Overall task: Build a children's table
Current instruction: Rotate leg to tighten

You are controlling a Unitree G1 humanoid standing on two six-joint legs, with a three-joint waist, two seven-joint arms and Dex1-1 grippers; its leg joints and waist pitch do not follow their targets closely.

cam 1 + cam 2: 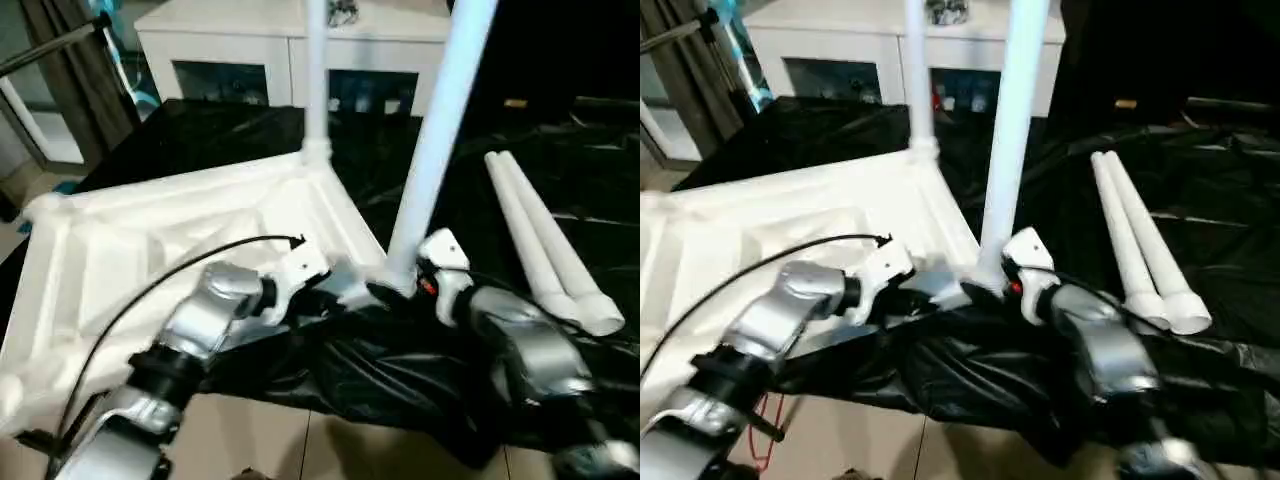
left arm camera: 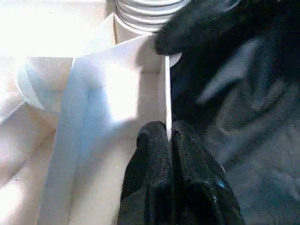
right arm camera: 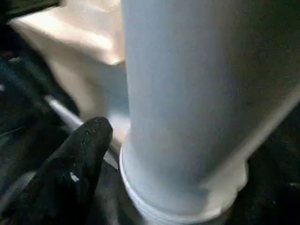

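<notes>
Our tabletop (image 1: 150,250) lies upside down on a black sheet (image 1: 360,370) over the desk, ribbed underside facing up. Two legs already stand in sockets: one at the far corner (image 1: 316,90), one at the near corner (image 1: 440,130) between our grippers. Two spare legs (image 1: 545,245) lie side by side on the sheet, off to our right.

Our left gripper (image 2: 168,140) is pinching a thin rib at the tabletop's edge, fingers pressed together on it, just beside the near socket. Our right gripper (image 3: 154,154) sits at the base of the near leg with its jaws spread; one black finger (image 3: 77,159) shows beside the tube, and we cannot tell whether it touches.

We judge this plastic to be light, hollow and fairly stiff, though smooth and likely slippery under rubber pads. The thin rib could flex, so a firmer hold would be near a corner socket. A leg is best taken low, near its thick collar, where leverage on the tall tube is smallest.
</notes>
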